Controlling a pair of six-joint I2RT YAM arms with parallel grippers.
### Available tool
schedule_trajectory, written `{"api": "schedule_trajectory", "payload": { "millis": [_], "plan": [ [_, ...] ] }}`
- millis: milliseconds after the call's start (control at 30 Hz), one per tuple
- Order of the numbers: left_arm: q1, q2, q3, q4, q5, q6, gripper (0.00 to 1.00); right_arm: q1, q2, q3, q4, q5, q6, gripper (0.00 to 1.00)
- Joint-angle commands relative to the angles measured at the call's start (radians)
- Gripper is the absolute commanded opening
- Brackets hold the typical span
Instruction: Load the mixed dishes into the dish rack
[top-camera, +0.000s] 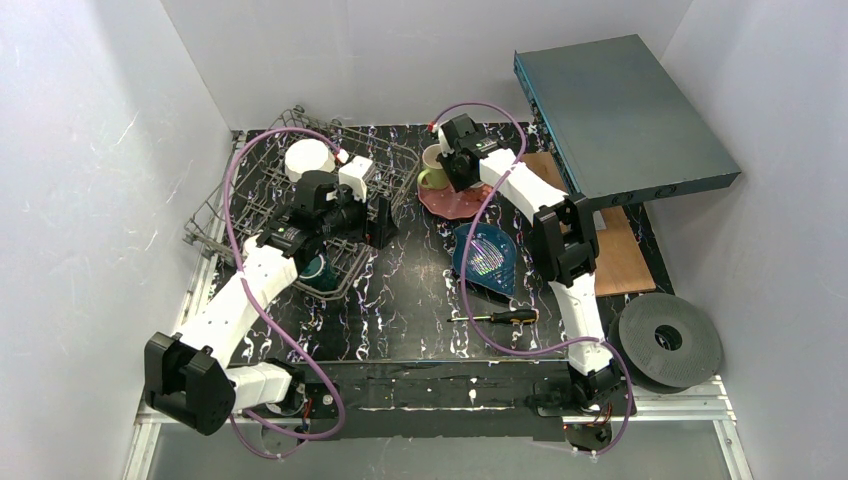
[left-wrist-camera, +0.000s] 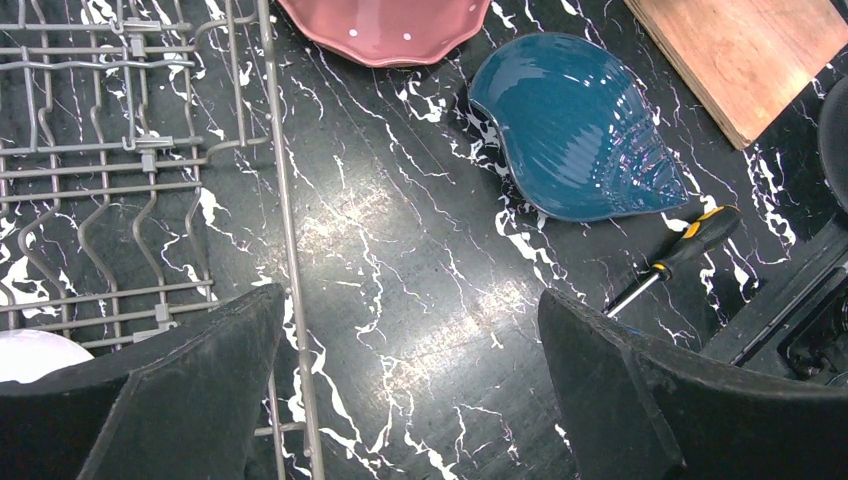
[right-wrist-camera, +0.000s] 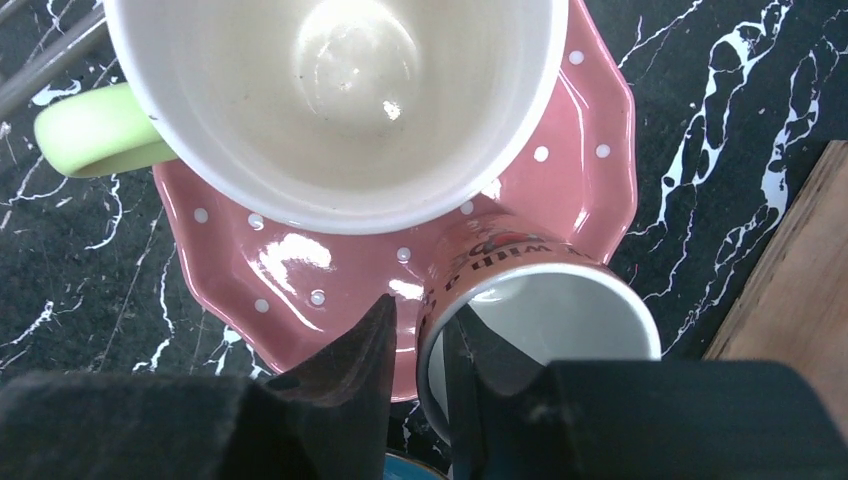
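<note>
Right gripper (right-wrist-camera: 425, 322): is about to clamp the small salmon cup (right-wrist-camera: 545, 300) by its rim wall, one finger inside, one outside, probably to lift it clear of the pink dotted plate (right-wrist-camera: 300, 270). Yellow-green mug (right-wrist-camera: 330, 100) crowds in at 11 o'clock. Left gripper (left-wrist-camera: 410, 380): gapes empty over the dish rack's (left-wrist-camera: 283, 200) 3 o'clock edge.

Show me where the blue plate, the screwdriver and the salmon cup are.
blue plate (left-wrist-camera: 580, 130), left wrist view, centre of its ribbed face.
screwdriver (left-wrist-camera: 682, 252), left wrist view, on the handle.
salmon cup (right-wrist-camera: 570, 320), right wrist view, white inside wall.
</note>
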Motion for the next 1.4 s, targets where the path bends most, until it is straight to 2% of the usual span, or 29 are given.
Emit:
{"api": "schedule_trajectory", "payload": {
  "millis": [0, 133, 400, 500, 767, 933, 1100, 1233, 1367],
  "plan": [
    [-0.006, 0.002, 0.017, -0.020, -0.010, 0.013, 0.98, -0.002, 0.015, 0.013, 0.014, 0.014, 0.007, 0.32],
    [-0.009, 0.004, 0.018, -0.022, -0.014, 0.017, 0.98, -0.002, 0.016, 0.013, 0.018, 0.035, 0.011, 0.34],
    [-0.013, 0.007, 0.019, -0.025, -0.020, 0.017, 0.98, -0.003, -0.022, 0.028, -0.001, 0.029, 0.048, 0.15],
    [-0.014, 0.010, 0.019, -0.025, -0.020, 0.014, 0.98, -0.001, -0.057, 0.022, -0.012, 0.017, 0.074, 0.01],
    [-0.014, 0.023, 0.030, -0.027, -0.004, -0.003, 0.98, 0.013, -0.213, -0.019, -0.040, 0.012, 0.181, 0.01],
    [-0.014, 0.020, 0.032, -0.010, 0.057, -0.041, 0.97, 0.033, -0.351, -0.080, -0.028, -0.118, 0.282, 0.01],
    [-0.013, -0.010, 0.013, 0.054, 0.188, -0.102, 0.97, 0.045, -0.520, -0.255, 0.141, -0.367, 0.463, 0.01],
    [-0.003, -0.069, -0.038, 0.183, 0.290, -0.174, 0.98, 0.048, -0.676, -0.468, 0.476, -0.560, 0.708, 0.01],
    [0.025, -0.115, -0.100, 0.353, 0.369, -0.280, 0.98, 0.059, -0.762, -0.618, 0.767, -0.632, 0.917, 0.01]
  ]
}}
